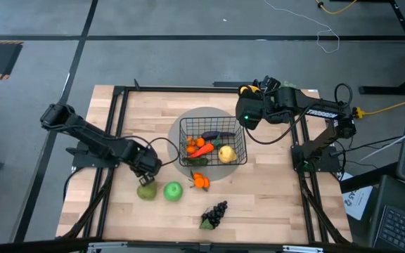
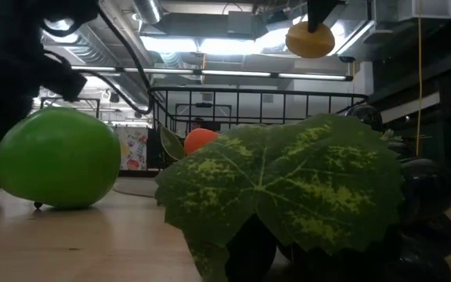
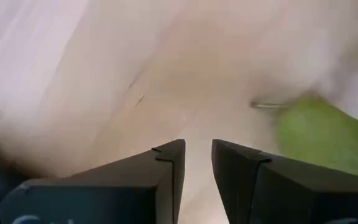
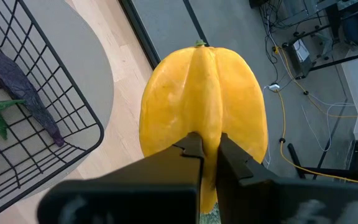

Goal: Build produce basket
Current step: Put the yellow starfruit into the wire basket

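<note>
The black wire basket (image 1: 239, 133) stands on a grey disc at the table's middle. It holds a carrot, an eggplant (image 4: 23, 87), a yellow fruit and other produce. My right gripper (image 1: 253, 93) is shut on a yellow ribbed fruit (image 4: 204, 106), held high beside the basket's far right corner; the fruit also shows in the low view (image 2: 310, 39). My left gripper (image 3: 197, 158) hovers just above the table near the pear (image 1: 146, 191), fingers a narrow gap apart and empty. A green apple (image 1: 172, 190), oranges (image 1: 200, 181) and dark grapes (image 1: 214, 214) lie on the table. My right gripper pinches one ridge of the yellow fruit (image 4: 210, 138) between its two fingers, at the end of the fruit nearest the wrist. The fruit is lifted clear of the table and the basket and, in the low view, hangs below the fingers.
The grey disc (image 1: 188, 119) lies under the basket. A black frame (image 1: 118, 91) runs around the wooden table. The grape leaf (image 2: 288, 188) fills the low view's front. Cables lie on the floor beyond the table's far edge.
</note>
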Robot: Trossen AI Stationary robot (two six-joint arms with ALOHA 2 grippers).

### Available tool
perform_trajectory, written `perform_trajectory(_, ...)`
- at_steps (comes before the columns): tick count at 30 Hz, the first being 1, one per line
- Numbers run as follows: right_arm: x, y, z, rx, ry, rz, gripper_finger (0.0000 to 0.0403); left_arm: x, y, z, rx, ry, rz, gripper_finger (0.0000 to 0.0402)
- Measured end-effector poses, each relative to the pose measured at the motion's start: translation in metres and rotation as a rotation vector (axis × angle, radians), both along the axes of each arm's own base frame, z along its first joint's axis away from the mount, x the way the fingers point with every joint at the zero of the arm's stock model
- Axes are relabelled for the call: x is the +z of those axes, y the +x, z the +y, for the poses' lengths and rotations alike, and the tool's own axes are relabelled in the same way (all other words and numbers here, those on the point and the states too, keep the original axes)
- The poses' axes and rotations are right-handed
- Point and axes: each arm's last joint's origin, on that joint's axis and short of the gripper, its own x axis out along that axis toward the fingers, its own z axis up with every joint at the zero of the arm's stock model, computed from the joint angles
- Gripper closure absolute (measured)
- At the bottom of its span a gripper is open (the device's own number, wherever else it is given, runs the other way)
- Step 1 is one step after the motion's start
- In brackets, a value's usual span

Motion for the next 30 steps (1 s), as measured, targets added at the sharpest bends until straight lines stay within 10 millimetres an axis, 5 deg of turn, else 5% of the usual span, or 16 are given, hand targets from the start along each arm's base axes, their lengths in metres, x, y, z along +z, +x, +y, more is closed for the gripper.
perform_trajectory(8, 0.0, 0.0, 0.0, 0.0, 0.0, 0.0, 0.0396, 0.032, 0.027, -0.005, -0.23, 0.015, -0.206, 0.0333)
perform_trajectory(15, 0.0, 0.0, 0.0, 0.001, 0.0, 0.0, 0.0396, 0.046, 0.032, -0.031, -0.357, -0.129, -0.315, 0.0333)
perform_trajectory(30, 0.0, 0.0, 0.0, 0.002, 0.007, 0.0, 0.0396, 0.016, 0.029, -0.077, -0.406, -0.252, -0.164, 0.0333)
